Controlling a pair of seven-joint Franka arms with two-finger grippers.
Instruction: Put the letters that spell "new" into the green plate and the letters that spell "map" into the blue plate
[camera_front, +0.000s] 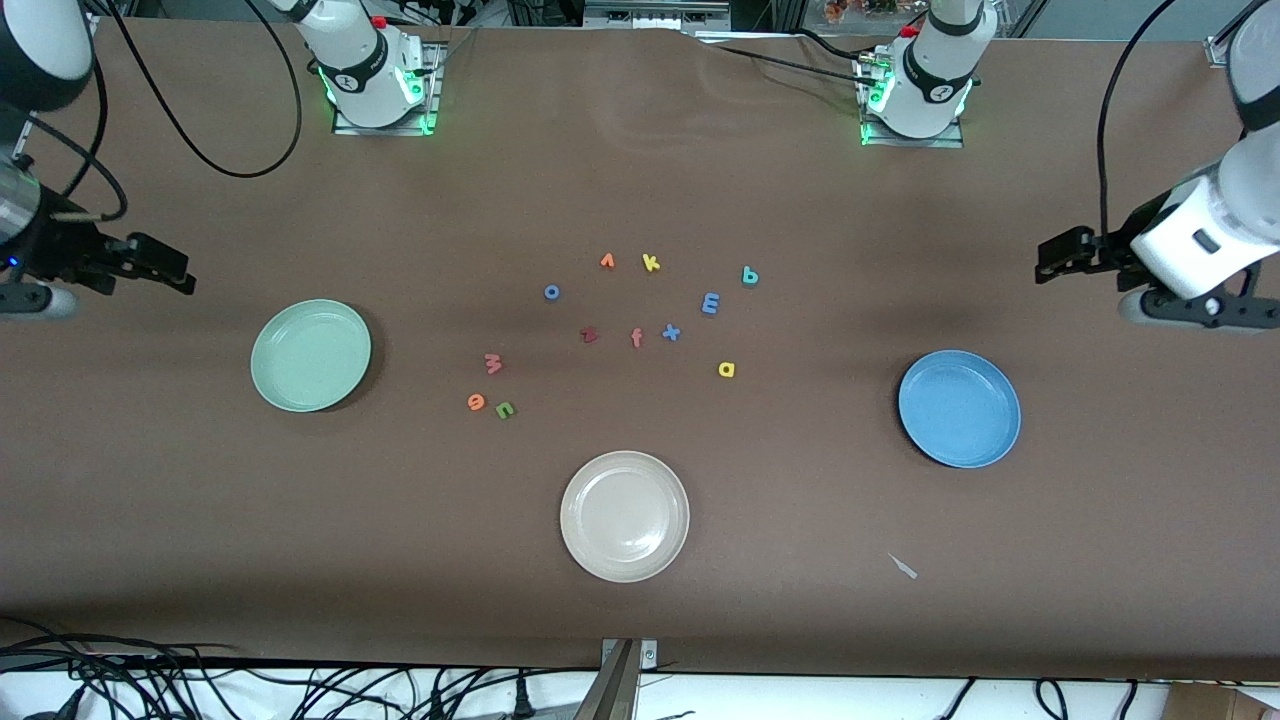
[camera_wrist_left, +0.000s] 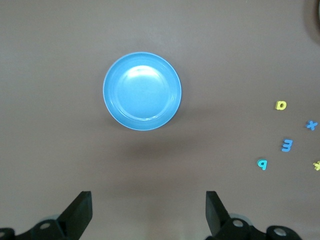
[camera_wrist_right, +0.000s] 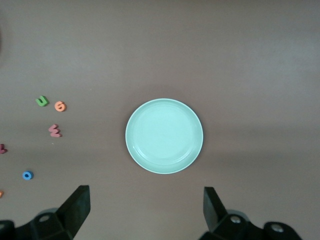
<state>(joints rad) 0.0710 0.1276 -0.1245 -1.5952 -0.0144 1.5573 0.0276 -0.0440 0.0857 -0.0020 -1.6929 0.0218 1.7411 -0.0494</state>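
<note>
The green plate (camera_front: 310, 355) (camera_wrist_right: 164, 135) lies empty toward the right arm's end, the blue plate (camera_front: 959, 408) (camera_wrist_left: 142, 91) empty toward the left arm's end. Beside the green plate sit the red-pink w (camera_front: 492, 363) (camera_wrist_right: 55, 131), orange e (camera_front: 476, 402) (camera_wrist_right: 60, 106) and green n (camera_front: 505, 409) (camera_wrist_right: 42, 101). Blue m (camera_front: 711, 303) (camera_wrist_left: 287, 145), teal p (camera_front: 749, 275) (camera_wrist_left: 262, 163) and yellow a (camera_front: 727, 369) (camera_wrist_left: 281, 105) lie mid-table. My right gripper (camera_front: 170, 270) (camera_wrist_right: 145, 205) hangs open near the green plate. The left gripper (camera_front: 1050, 258) (camera_wrist_left: 148, 207), open too, hovers near the blue plate.
A cream-white plate (camera_front: 624, 515) sits nearer the front camera than the letters. Spare letters lie among the others: yellow k (camera_front: 651, 262), orange v (camera_front: 607, 261), blue o (camera_front: 552, 292), dark red z (camera_front: 589, 335), pink f (camera_front: 636, 338), blue x (camera_front: 671, 332). A small pale scrap (camera_front: 903, 566) lies near the front edge.
</note>
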